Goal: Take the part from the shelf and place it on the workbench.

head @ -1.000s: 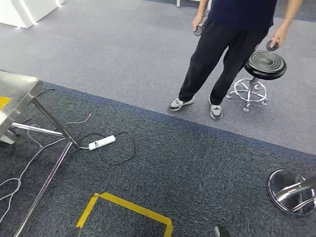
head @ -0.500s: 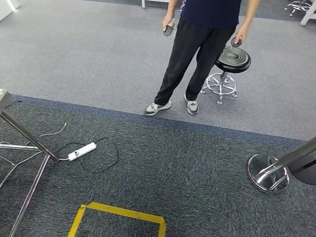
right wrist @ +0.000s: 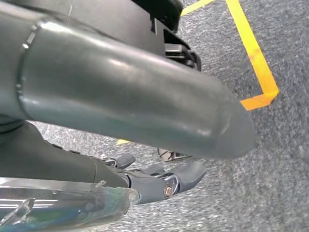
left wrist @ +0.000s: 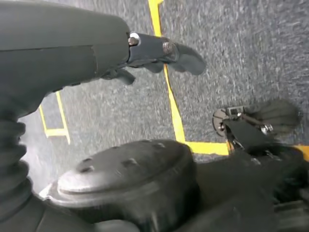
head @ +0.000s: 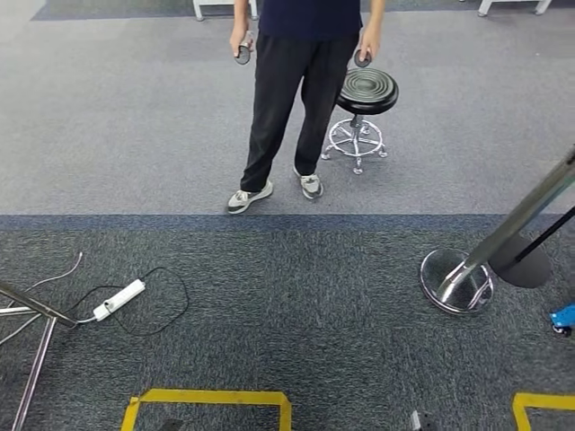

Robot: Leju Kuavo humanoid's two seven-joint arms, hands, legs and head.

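My left hand [left wrist: 160,53] hangs over the dark carpet, its fingers stretched out straight with nothing in them. My right hand [right wrist: 164,181] also hangs over the carpet. Its thick grey thumb [right wrist: 146,106] stands well apart from the darker fingers [right wrist: 182,176], and bare floor shows between them. A shiny silver piece [right wrist: 65,205] runs alongside those fingers on their outer side; what it is I cannot tell. In the head view the steel legs of a table [head: 32,337] reach in at the lower left.
A person [head: 291,99] stands ahead with a round black controller in each hand, beside a black stool [head: 366,94]. A white power strip [head: 119,299] with loose cables lies left. A chrome round base [head: 455,280] with a slanted pole stands right. Yellow floor tape [head: 203,397] runs near my feet.
The whole picture has slid left, so my view has turned to the right. The steel tabletop has left the picture; the chrome base has come further in. Person and stool now sit near the centre.
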